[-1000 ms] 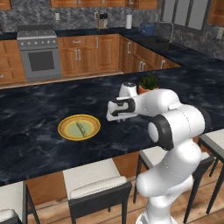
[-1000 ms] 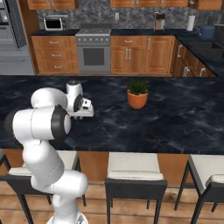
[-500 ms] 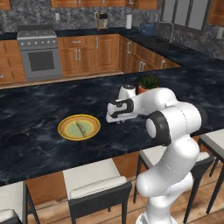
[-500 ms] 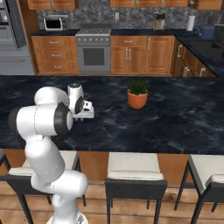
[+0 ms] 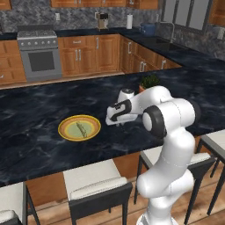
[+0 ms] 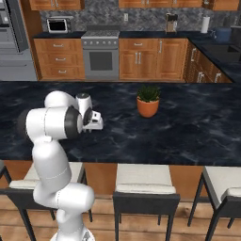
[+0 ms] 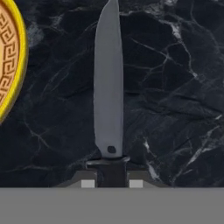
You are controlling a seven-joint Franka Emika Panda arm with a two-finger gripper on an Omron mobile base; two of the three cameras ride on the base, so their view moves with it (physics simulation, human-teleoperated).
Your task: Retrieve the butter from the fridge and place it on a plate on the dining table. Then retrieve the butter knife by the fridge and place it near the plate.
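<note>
My gripper (image 7: 112, 179) is shut on the dark handle of the butter knife (image 7: 108, 87), whose grey blade points away from me just above the dining table (image 7: 175, 87). The yellow rim of the plate (image 7: 8, 57) lies close by at the left of the hand view. In the left base view the plate (image 5: 79, 128) sits on the black marble top with the pale butter (image 5: 81, 128) on it, and the gripper (image 5: 115, 119) hovers low just to its right. The right base view has the gripper (image 6: 95, 123) over the table, and the grey fridge (image 6: 9, 42) at the far left.
A potted plant (image 6: 148, 101) stands on the dining table to the right of the hand. White-cushioned stools (image 5: 97, 180) line the near edge. Wooden cabinets and an oven (image 6: 101, 59) run along the back wall.
The hand has sunk a little toward the table top beside the plate, with the knife still held. The plate and butter have not moved.
</note>
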